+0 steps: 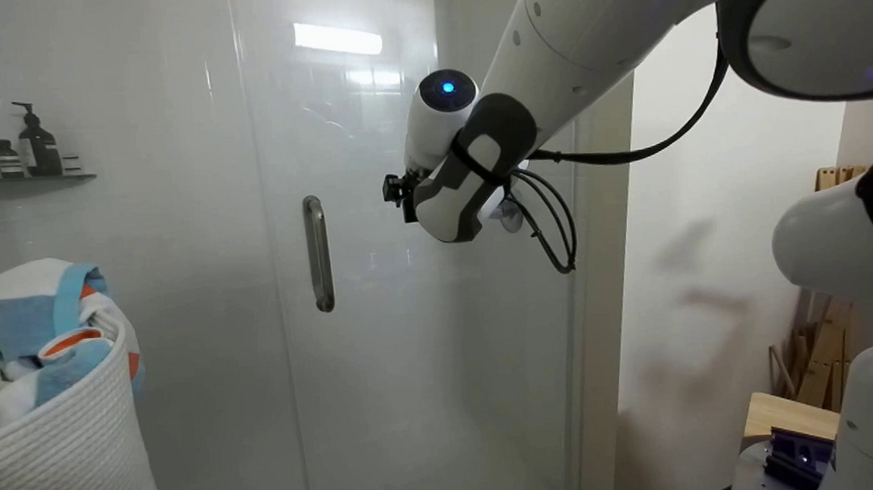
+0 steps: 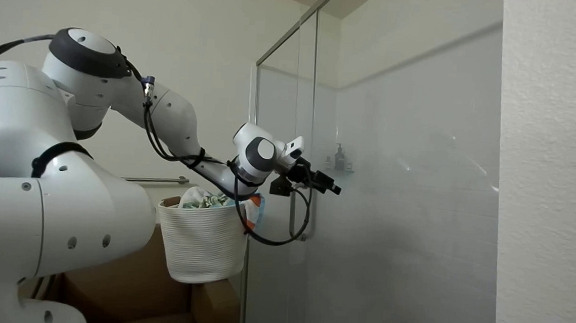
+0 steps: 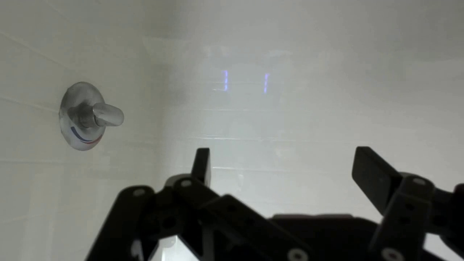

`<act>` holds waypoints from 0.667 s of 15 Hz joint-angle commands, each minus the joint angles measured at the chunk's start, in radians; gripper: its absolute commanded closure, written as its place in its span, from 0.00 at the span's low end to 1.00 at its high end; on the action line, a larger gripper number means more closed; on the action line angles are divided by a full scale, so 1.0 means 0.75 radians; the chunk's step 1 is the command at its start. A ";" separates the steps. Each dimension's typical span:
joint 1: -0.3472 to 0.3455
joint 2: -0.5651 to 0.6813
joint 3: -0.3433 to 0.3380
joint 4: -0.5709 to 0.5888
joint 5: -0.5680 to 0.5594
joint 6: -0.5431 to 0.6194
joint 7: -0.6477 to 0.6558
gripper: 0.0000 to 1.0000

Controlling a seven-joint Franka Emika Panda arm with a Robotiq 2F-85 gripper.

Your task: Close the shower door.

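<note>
The shower door is a tall clear glass panel. It also shows at a slant in an exterior view. Its vertical chrome handle is near its left edge; the handle is partly behind cables in an exterior view. I cannot tell whether a gap remains between the door and the plain glass beside it. My gripper is open, with nothing between its fingers. In an exterior view the gripper points at the glass, above and beyond the handle. Whether it touches the glass is unclear.
A white woven basket of towels stands left of the door, on a brown chair. Bottles sit on a shelf behind glass. A shower valve is on the tiled wall. A pale wall borders the shower.
</note>
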 commanded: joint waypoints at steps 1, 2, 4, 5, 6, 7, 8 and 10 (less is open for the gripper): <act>-0.060 0.003 0.038 0.061 0.009 -0.045 -0.057 0.00; -0.069 0.002 0.045 0.066 0.010 -0.049 -0.058 0.00; -0.079 0.000 0.053 0.080 0.011 -0.060 -0.060 0.00; -0.084 -0.001 0.058 0.089 0.011 -0.064 -0.062 0.00; -0.083 -0.002 0.058 0.088 0.012 -0.061 -0.063 0.00; -0.085 0.000 0.060 0.091 0.012 -0.060 -0.067 0.00; -0.085 0.003 0.060 0.094 0.012 -0.064 -0.072 0.00; -0.085 0.031 0.067 0.102 0.005 -0.100 -0.096 0.00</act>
